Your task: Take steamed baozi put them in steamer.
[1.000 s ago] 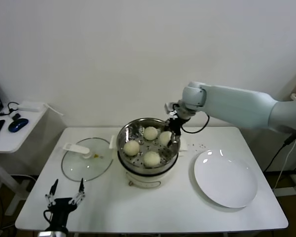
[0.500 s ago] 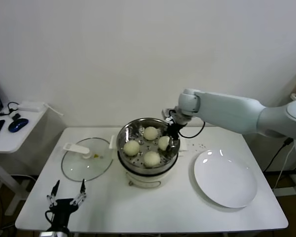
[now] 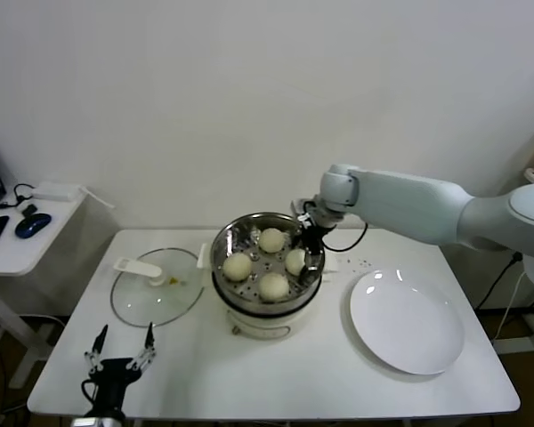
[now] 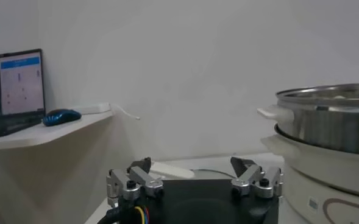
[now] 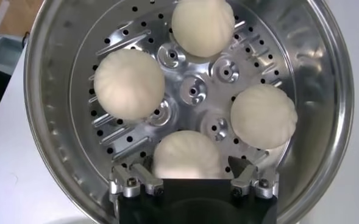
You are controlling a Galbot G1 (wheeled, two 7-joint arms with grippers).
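Bright even light; glare on steamer [image 5: 325,73] rim; soft shadows on table [image 3: 276,374]; left wrist view dimmer.

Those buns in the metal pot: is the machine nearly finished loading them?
Nearly. All four baozi sit on the perforated floor of the steamer, and the white plate is bare. The right gripper hangs open over the bun nearest it, gripping nothing. The left gripper is parked, open, near the table's front edge. The glass lid lies beside the steamer.
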